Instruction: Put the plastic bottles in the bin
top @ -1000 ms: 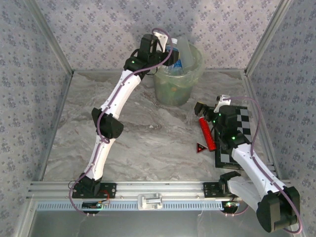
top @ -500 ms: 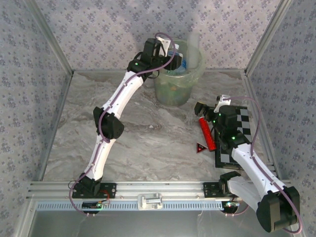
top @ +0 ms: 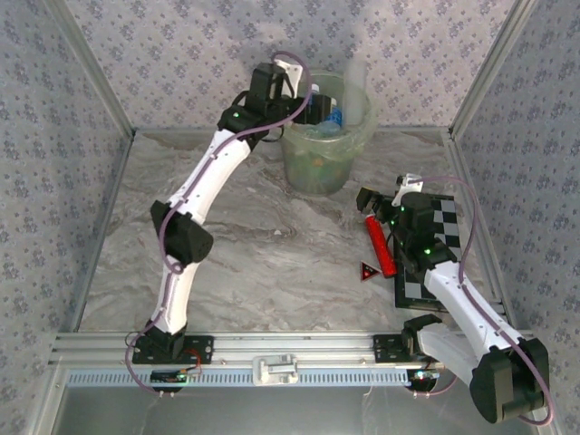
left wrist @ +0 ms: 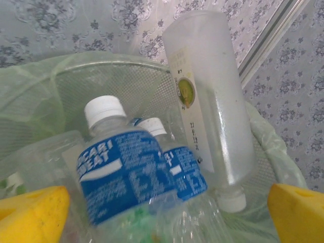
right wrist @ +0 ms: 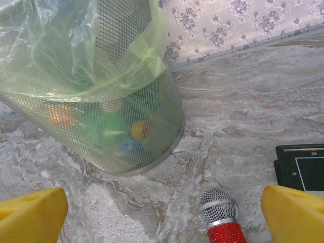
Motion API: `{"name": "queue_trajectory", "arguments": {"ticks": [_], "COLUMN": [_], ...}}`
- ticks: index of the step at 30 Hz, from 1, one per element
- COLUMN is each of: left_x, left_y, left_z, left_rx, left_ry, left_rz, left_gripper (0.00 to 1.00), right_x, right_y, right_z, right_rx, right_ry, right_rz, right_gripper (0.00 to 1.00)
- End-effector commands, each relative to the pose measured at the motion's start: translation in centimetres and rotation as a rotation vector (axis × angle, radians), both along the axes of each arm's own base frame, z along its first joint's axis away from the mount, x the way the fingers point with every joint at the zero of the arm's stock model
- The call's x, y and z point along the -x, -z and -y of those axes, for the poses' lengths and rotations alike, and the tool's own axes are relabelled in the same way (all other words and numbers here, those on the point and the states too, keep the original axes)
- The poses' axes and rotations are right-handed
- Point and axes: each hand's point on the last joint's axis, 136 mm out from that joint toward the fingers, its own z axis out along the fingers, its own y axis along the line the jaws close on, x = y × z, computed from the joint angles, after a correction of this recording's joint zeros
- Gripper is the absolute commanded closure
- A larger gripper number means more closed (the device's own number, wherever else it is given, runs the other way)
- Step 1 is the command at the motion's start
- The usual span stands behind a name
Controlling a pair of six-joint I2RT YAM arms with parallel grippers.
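One blue-labelled bottle [left wrist: 121, 172] has dropped from the left claw [left wrist: 164, 212], now released, apparently into the bin [left wrist: 121, 83] just ahead.

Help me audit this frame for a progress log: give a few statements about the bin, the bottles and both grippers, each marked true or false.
1. The left gripper is open at the mouth of the bin. True.
2. The frosted bottle stands in the bin cap up. False: its cap points down, and it leans against the rim.
3. The right gripper is clamped on the red microphone. False: its fingers are spread wide, and the microphone lies on the table between them, untouched.
4. Blue-labelled bottles are inside the bin. True.
5. The red triangle is in the bin. False: it lies on the table beside the microphone.
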Motion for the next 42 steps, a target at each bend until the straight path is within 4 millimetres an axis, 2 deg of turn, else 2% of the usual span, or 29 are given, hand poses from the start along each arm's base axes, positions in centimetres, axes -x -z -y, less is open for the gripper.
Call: {"name": "queue_trajectory", "arguments": {"ticks": [1,4,8,12,15,16,17,20,23,27,31,34,42], "left_x": [1.8,3.0,4.8,6.3,7.8,8.3,8.9,10.7,12.4,14.2,15.1,15.4,16.4], "left_y": [-5.2,-4.9,-3.3,0.7,4.9,6.2,7.9,12.4,16.5,19.9,20.9,20.7,19.9], "left_z": [-2.3,-5.2,-10.5,-16.3,-19.4,-20.2,-20.8,-21.5,-21.0,-20.0,-20.0,-20.5,-22.2], "left_rx": [0.068,0.094,0.146,0.182,0.165,0.154,0.139,0.106,0.098,0.098,0.106,0.106,0.074], "left_ry": [-0.069,-0.157,-0.304,-0.462,-0.553,-0.577,-0.594,-0.596,-0.548,-0.477,-0.474,-0.488,-0.539], "left_rz": [0.138,0.205,0.246,0.195,0.132,0.106,0.077,-0.011,-0.112,-0.210,-0.230,-0.219,-0.186], "left_gripper": [0.00,0.00,0.00,0.00,0.00,0.00,0.00,0.00,0.00,0.00,0.00,0.00,0.00], "right_x": [-0.7,-1.7,-4.1,-7.6,-10.5,-11.5,-12.5,-15.4,-18.2,-21.9,-24.4,-25.6,-26.4], "right_y": [-3.0,-5.2,-8.2,-10.8,-11.7,-13.0,-13.4,-14.3,-14.9,-14.3,-13.6,-13.2,-11.8], "right_z": [0.7,1.2,1.3,0.9,0.0,-0.2,-0.4,-1.0,-2.0,-2.8,-4.0,-5.2,-9.0], "right_rx": [0.016,0.029,0.026,0.032,0.042,0.037,0.039,0.047,0.074,0.098,0.094,0.084,0.053], "right_ry": [0.027,0.036,0.026,0.009,-0.021,-0.025,-0.033,-0.046,-0.082,-0.110,-0.156,-0.211,-0.334], "right_rz": [0.056,0.094,0.127,0.141,0.139,0.153,0.152,0.154,0.168,0.118,0.104,0.087,0.049], "right_gripper": [0.00,0.00,0.00,0.00,0.00,0.00,0.00,0.00,0.00,0.02,0.06,0.15,0.40]}}
